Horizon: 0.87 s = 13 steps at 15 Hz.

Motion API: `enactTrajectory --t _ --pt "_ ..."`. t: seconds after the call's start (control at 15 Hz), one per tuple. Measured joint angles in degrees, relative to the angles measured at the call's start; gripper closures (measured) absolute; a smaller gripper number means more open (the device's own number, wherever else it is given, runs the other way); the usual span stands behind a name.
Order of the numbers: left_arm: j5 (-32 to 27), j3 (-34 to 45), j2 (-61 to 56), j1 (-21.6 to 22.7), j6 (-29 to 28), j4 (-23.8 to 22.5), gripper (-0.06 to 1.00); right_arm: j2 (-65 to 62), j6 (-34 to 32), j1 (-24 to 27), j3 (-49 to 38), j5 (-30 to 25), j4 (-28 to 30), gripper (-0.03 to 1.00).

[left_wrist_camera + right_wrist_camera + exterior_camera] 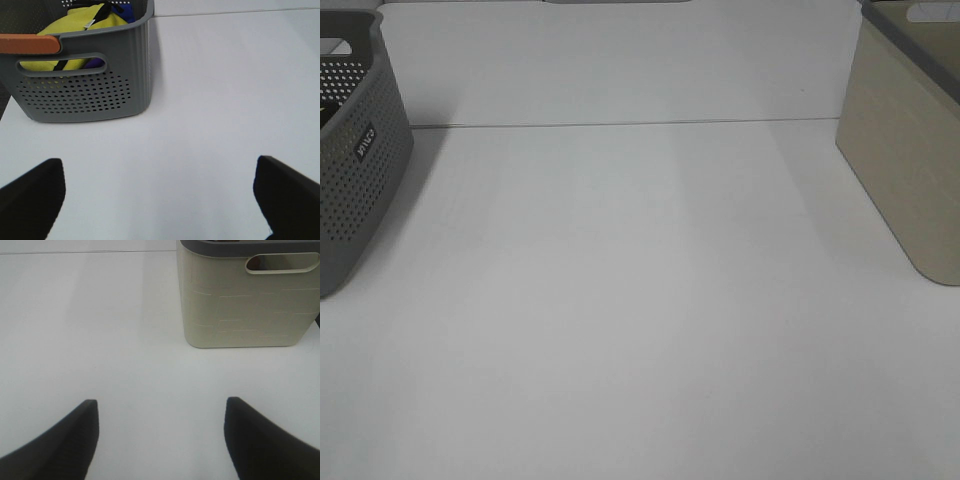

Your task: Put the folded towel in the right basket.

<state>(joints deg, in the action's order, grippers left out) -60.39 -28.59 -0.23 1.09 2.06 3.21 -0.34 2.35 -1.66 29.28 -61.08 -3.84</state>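
Note:
The right basket (910,150) is beige with a grey rim and stands at the table's right edge; it also shows in the right wrist view (245,300). The grey perforated left basket (350,160) stands at the left edge. In the left wrist view it (90,85) holds yellow cloth (82,25) with dark and blue items. No separate folded towel shows on the table. My left gripper (160,200) is open and empty, some way from the grey basket. My right gripper (160,435) is open and empty, some way from the beige basket. Neither gripper shows in the exterior high view.
A white table (640,300) spans the view between the two baskets, with a seam line (620,123) across its back. An orange strip (30,44) lies along the grey basket's near rim.

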Motion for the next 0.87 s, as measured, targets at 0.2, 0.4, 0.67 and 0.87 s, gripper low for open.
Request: enactTrajectory --t 0.2,0.4,0.67,0.87 --pt "0.0 0.0 0.0 0.0 0.0 0.0 -0.03 0.0 0.0 0.0 0.0 0.0 0.0 0.29" --pt "0.0 0.0 0.0 0.0 0.0 0.0 -0.03 0.0 0.0 0.0 0.0 0.0 0.0 0.29" --pt "0.0 0.0 0.0 0.0 0.0 0.0 -0.03 0.0 0.0 0.0 0.0 0.0 0.0 0.29" --pt "0.0 0.0 0.0 0.0 0.0 0.0 -0.03 0.0 0.0 0.0 0.0 0.0 0.0 0.29"
